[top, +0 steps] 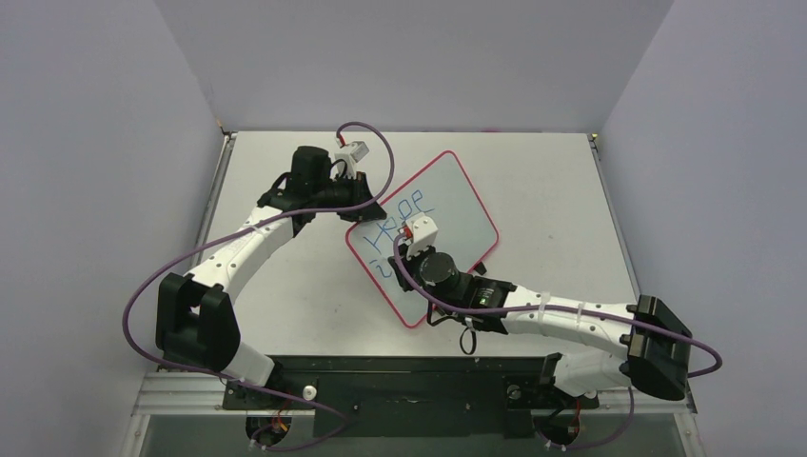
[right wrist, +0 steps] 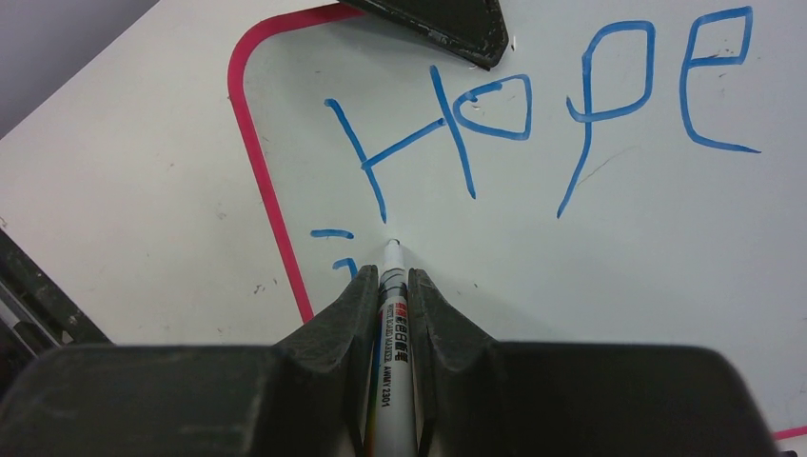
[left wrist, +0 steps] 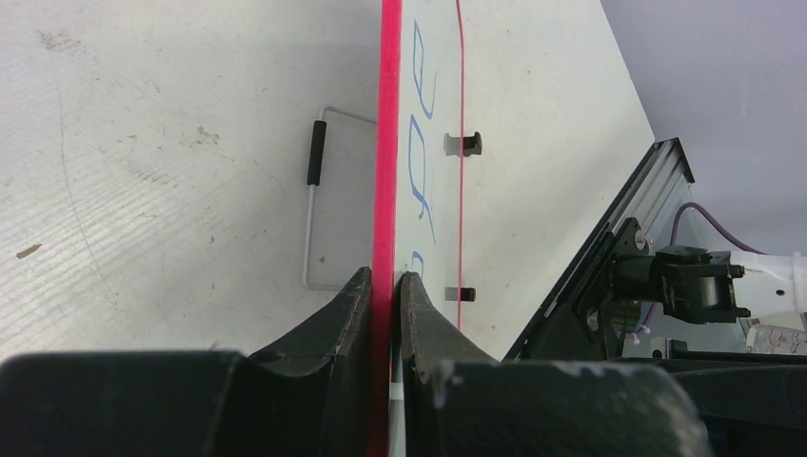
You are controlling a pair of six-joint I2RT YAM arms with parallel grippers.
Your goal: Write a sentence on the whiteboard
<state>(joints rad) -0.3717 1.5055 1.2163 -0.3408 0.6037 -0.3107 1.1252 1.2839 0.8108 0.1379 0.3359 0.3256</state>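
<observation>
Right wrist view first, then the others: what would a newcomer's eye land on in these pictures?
The sentence, so far a blue "Hope" and the start of a second line, stands out on the whiteboard, which sits askew at mid-table. Just below the word, the right gripper holds a marker with its tip close to the board. The left gripper pinches the board's red rim.

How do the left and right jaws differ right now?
The left jaws are shut on the pink-red rim of the whiteboard, pinching it edge-on; the right jaws are shut on a marker. The left jaws sit at the board's edge; the right jaws hang over its face, with the marker tip just below the blue "Hope". Both are black and closed.
</observation>
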